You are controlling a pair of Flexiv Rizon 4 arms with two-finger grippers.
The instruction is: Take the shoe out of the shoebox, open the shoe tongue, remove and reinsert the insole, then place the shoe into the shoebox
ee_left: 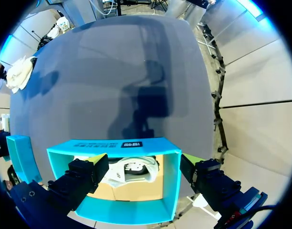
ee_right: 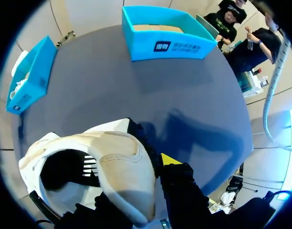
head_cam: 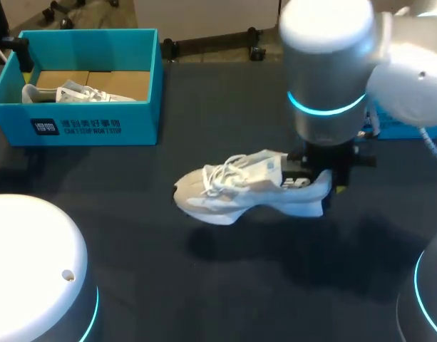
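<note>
In the middle of the dark desk [head_cam: 225,285], a white shoe [head_cam: 239,189] hangs in the air, with its shadow on the desk under it. My right claw [head_cam: 326,182] has it by the heel. The toe points toward my left side and the laces are on top. The right arm comes in from the right and stands straight over the heel.

From the right wrist, the shoe [ee_right: 117,162] fills the space by the claw, and I can look into its dark hole. One yellow fingertip [ee_right: 170,160] presses on the outside of the heel. The other finger is hidden. I think it is inside the shoe, so the claw seems to be pinching the heel wall.

At the far left of the desk stands the blue shoebox [head_cam: 97,128]. It has no lid on. A second white shoe [head_cam: 68,92] lies in it on brown card.

My left claw [ee_left: 143,171] hangs right over that shoebox [ee_left: 170,186]. Its two fingers are spread wide, one near each side of the box, and they hold nothing. Under it the second shoe [ee_left: 131,171] shows inside the box.

Another blue box [head_cam: 407,130] sits at the far right of the desk, mostly hidden by the right arm.
</note>
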